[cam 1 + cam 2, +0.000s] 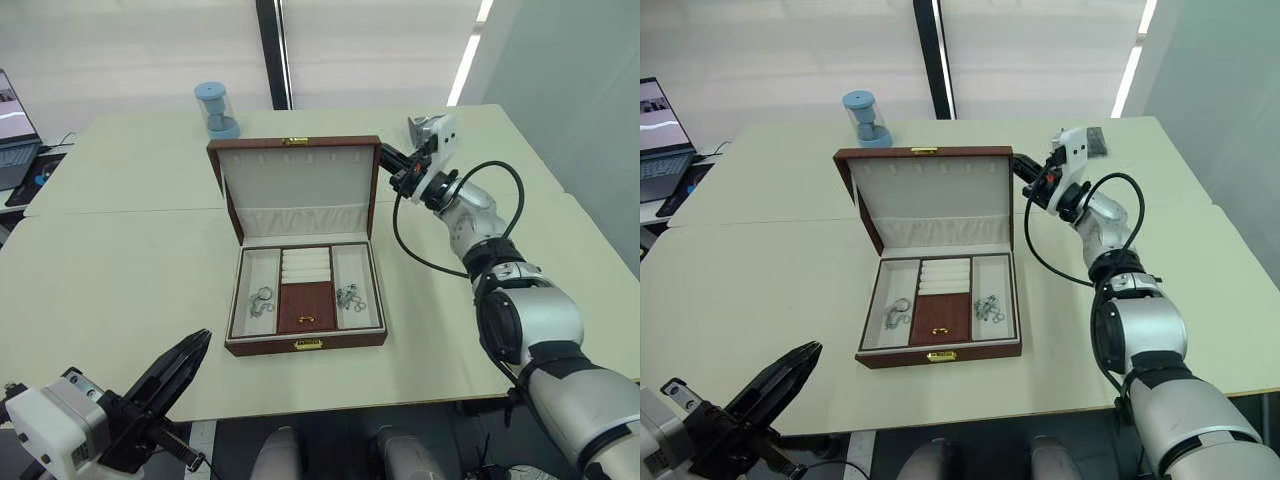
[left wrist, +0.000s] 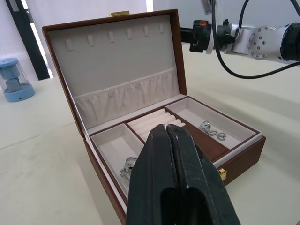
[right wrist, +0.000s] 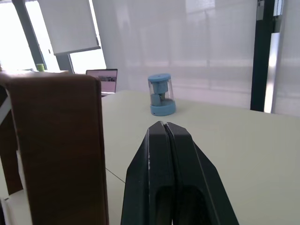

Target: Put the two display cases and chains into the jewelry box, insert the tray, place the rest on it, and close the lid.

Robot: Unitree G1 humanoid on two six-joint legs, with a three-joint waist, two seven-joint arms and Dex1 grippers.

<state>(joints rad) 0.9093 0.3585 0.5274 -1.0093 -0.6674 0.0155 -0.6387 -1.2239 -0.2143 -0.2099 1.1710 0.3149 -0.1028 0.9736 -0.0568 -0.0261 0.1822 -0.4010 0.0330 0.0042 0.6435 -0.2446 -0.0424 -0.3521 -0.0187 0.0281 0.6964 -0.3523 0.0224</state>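
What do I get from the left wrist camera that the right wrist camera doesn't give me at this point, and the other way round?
Left wrist view: the box's open inside, with the tray seated, small silvery pieces in its two side compartments, the lid's cream lining with hooks and gathered pocket, and the right gripper by the lid's edge.

Right wrist view: the lid's brown outer back, and a laptop on the far table.

Both: the blue cylinder standing behind the box, the pale table, and each arm's own fingers pressed together, the left gripper included.

office/lab room | pale tables point(image 1: 120, 260) pushed together | open laptop point(image 1: 660, 135) at 10 o'clock | roller blinds point(image 3: 70, 23) on big windows | blue desk gadget point(image 1: 217, 110) at 11 o'clock
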